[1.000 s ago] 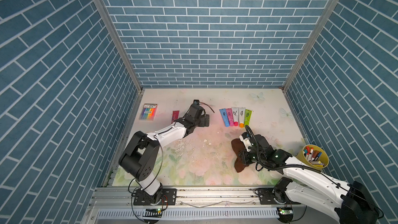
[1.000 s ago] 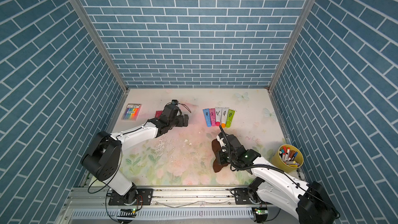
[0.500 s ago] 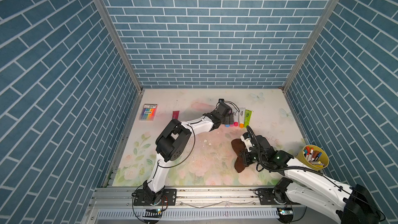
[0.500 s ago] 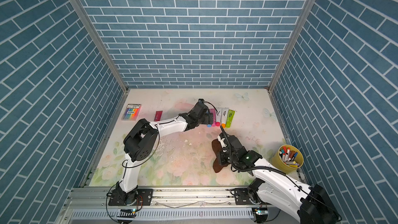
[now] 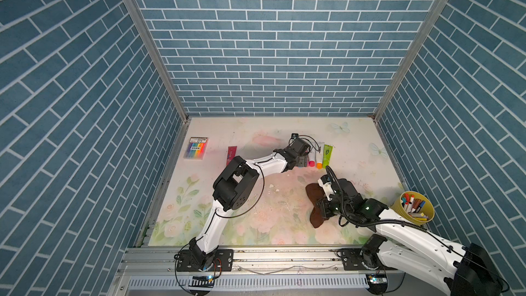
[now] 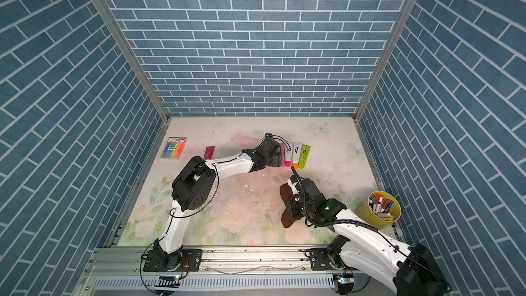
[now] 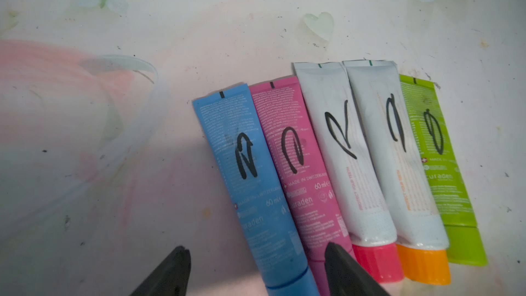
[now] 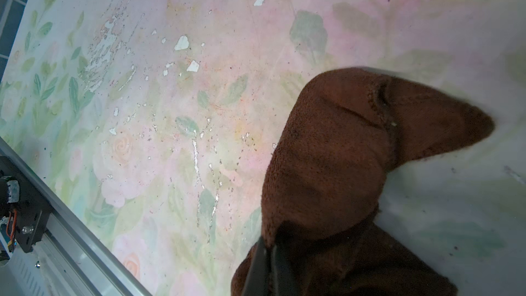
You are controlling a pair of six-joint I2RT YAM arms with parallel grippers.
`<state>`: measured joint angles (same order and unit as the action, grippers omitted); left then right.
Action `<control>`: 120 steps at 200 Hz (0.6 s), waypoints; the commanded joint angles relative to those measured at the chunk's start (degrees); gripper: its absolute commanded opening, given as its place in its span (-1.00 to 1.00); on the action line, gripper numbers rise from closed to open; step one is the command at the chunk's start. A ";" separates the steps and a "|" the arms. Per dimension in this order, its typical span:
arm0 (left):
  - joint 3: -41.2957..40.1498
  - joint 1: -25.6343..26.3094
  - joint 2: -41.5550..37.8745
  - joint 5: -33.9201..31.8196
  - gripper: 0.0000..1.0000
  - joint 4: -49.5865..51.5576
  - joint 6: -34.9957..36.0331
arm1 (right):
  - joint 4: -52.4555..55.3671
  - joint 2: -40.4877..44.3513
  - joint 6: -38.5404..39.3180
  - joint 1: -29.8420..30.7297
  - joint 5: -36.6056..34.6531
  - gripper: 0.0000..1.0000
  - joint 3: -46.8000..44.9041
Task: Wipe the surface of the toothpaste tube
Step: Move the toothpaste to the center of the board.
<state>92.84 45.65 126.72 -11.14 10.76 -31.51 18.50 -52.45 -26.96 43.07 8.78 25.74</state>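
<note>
— Left wrist view first: what lies under that arm?
— Five toothpaste tubes, flat on the table [image 7: 113,195], side by side and touching. There is a blue tube [image 7: 247,172], a pink tube [image 7: 296,166], a white tube with a red cap [image 7: 344,149], a white tube with an orange cap [image 7: 395,149] and a green tube [image 7: 435,152]. Each has a black marker scribble on it.
— And the left gripper [image 7: 256,247]?
— Its jaws stand apart and clamp nothing. They straddle the cap end of the blue tube: one finger is over bare table beside it, the other over the pink tube's cap end. I cannot tell whether the tips touch anything.
— Where is the row in the top views?
— On the far half of the table, right of the middle, with the caps pointing toward the robot's base. The left arm reaches over it and hides the blue tube there.
— The right side?
— The right gripper [image 8: 267,252] is clenched on a fold of a brown cloth [image 8: 341,152]. The rest of the cloth lies on the table, nearer the front and apart from the tubes.
— Anything else?
— A yellow cup [image 5: 398,208] of markers stands at the right edge. A box of coloured pens [image 5: 196,148] and a small red packet [image 5: 231,155] lie at the far left.
</note>
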 commanded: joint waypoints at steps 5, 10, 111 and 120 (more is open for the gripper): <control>1.86 0.66 2.89 -0.47 0.57 2.49 0.22 | 0.61 0.27 0.33 0.18 -0.38 -1.00 -0.45; 2.10 0.75 3.14 -0.42 0.57 2.66 0.29 | 0.78 0.32 0.33 0.17 -0.42 -1.00 -0.42; 1.72 1.55 1.73 -4.20 0.14 7.52 0.94 | 0.75 0.28 0.33 0.26 -0.53 -1.00 -0.43; 1.43 1.55 1.53 -4.16 0.13 7.52 1.06 | 0.67 0.26 0.33 0.09 -0.54 -1.00 -0.43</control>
<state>94.59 46.85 128.92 -13.76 15.57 -31.09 18.50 -52.47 -26.96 43.07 8.78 25.74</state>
